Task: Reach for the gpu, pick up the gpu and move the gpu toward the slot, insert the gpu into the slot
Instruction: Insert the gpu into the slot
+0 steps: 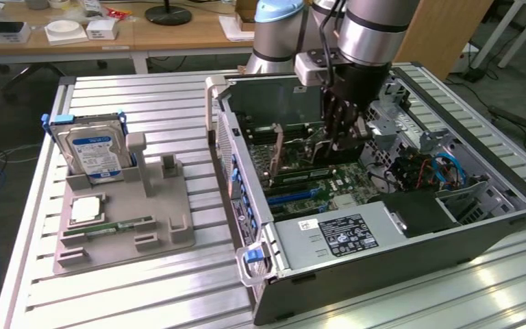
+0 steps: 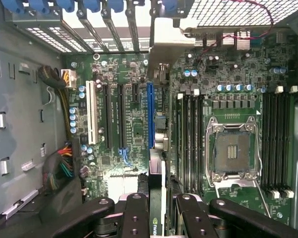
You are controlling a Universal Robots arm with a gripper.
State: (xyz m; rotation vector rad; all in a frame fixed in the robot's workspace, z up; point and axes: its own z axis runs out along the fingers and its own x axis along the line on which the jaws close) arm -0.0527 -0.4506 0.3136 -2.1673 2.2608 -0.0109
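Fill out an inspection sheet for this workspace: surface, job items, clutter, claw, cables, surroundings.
Surface: ribbed metal table carrying an open computer case and a grey holder.
Job's things: gpu edge-on over the motherboard, roughly in line with the blue slot; whether it is seated cannot be told.
Clutter: hard drive upright in the holder; memory stick and chip lying on it.
Claw: inside the case, shut on the gpu.
Cables: orange and blue cables inside the case.
Surroundings: wooden desk behind the table.

White lettering resembling the NVIDIA mark runs along the edge of the gpu (image 2: 156, 218). The power supply label (image 1: 348, 235) and the hard drive label (image 1: 96, 154) carry print too small to read.
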